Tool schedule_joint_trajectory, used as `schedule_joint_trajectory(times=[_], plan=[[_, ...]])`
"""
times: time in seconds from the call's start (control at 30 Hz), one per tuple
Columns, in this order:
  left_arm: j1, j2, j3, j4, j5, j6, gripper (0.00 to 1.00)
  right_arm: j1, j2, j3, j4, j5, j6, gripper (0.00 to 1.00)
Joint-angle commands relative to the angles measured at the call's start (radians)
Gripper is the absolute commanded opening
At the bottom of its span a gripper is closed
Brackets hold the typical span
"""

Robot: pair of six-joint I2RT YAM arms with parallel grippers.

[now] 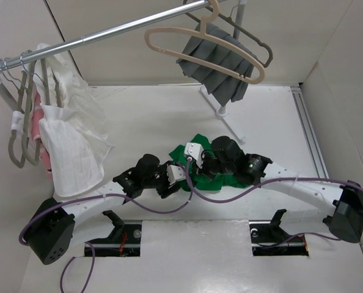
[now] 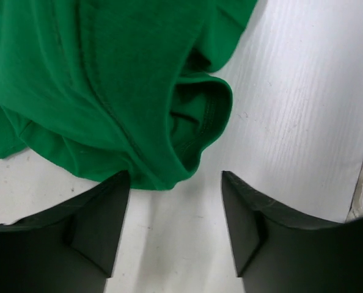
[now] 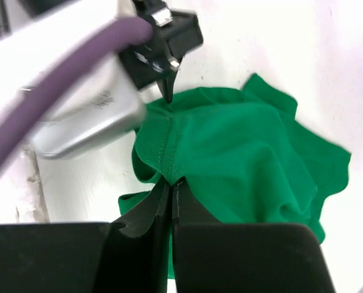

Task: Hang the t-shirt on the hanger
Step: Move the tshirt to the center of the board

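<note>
Green cotton is pinched flat between the fully closed fingers of the right gripper [image 3: 171, 182]. A stitched fold of the bright green short-sleeved cotton t-shirt [image 3: 242, 152] is held there, and the rest of the garment spills away from the tips in loose creases. The left gripper [image 2: 174, 177] is seen with its fingers set clearly apart and nothing clamped between them. A rolled, hemmed edge of the cloth (a sleeve opening, by the look of it) lies just at the tips; whether it is touched cannot be told.

Farther out, the t-shirt is bunched in a heap on the white table [image 1: 169, 110], near the middle and between the two wrists, by which much of it is hidden from above. Far beyond it and well apart, the beige broad-shouldered plastic hanger [image 1: 148, 39] is hung from the silver metal rail [image 1: 108, 30], beside a grey pleated cloth [image 1: 221, 58]. White garments [image 1: 71, 134] are hung at the left end.

The shirt is judged light, soft and limp: no shape will be kept once it is lifted, and from a single pinch it can be expected to dangle in a bunch. Hold is best taken on doubled, stitched seams at neck, shoulder or hem, at two spaced points, so that an opening can be spread.
</note>
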Motion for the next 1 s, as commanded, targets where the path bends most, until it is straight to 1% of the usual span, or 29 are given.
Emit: schedule_joint_trajectory(times=[0.0,0.07,0.1,0.13,0.23,0.37,0.43,0.47,0.57,0.6,0.73,0.8,0.83,0.87,0.9,0.93,0.97], plan=[[-0.006,-0.002,0.038,0.052,-0.016,-0.034,0.55,0.005,0.008,0.064,-0.091,-0.061,-0.068,0.00],[-0.006,-0.002,0.038,0.063,-0.029,-0.044,0.49,0.005,0.008,0.076,-0.109,-0.072,-0.091,0.00],[-0.006,-0.002,0.038,0.063,-0.040,-0.060,0.49,0.005,0.008,0.088,-0.128,-0.072,-0.091,0.00],[-0.006,-0.002,0.038,0.075,-0.051,-0.071,0.55,0.005,0.008,0.099,-0.128,-0.072,-0.101,0.00],[-0.006,-0.002,0.050,0.066,-0.069,-0.083,0.83,0.005,-0.013,0.122,-0.151,-0.095,-0.101,0.00],[-0.006,-0.002,0.121,0.037,-0.019,-0.094,0.87,0.005,-0.033,0.165,-0.160,-0.095,-0.101,0.00],[-0.006,0.007,0.130,0.037,0.015,-0.116,0.87,0.005,-0.034,0.184,-0.160,-0.095,-0.092,0.00],[-0.006,0.007,0.130,0.049,0.015,-0.157,0.87,0.005,-0.034,0.194,-0.160,-0.095,-0.092,0.00],[-0.006,0.036,0.130,0.086,-0.052,-0.195,0.79,0.005,-0.034,0.222,-0.160,-0.095,-0.092,0.00],[-0.006,0.047,0.130,0.086,-0.052,-0.205,0.77,0.005,-0.034,0.233,-0.171,-0.095,-0.092,0.00],[-0.006,0.065,0.139,0.086,-0.061,-0.205,0.74,0.005,-0.053,0.233,-0.171,-0.085,-0.092,0.00],[-0.006,0.065,0.139,0.086,-0.126,-0.226,0.55,0.005,-0.064,0.233,-0.171,-0.085,-0.092,0.00],[-0.006,0.065,0.139,0.095,-0.150,-0.235,0.42,0.005,-0.087,0.233,-0.180,-0.073,-0.092,0.00],[-0.006,0.065,0.139,0.095,-0.192,-0.235,0.29,0.005,-0.087,0.233,-0.180,-0.063,-0.092,0.00],[-0.006,0.065,0.139,0.095,-0.206,-0.235,0.09,0.005,-0.102,0.233,-0.204,-0.035,-0.092,0.00],[-0.006,0.052,0.139,0.083,-0.206,-0.235,0.01,0.005,-0.113,0.233,-0.204,-0.021,-0.092,0.00],[-0.006,0.039,0.139,0.056,-0.206,-0.222,0.00,-0.010,-0.133,0.211,-0.220,-0.012,-0.092,0.00]])
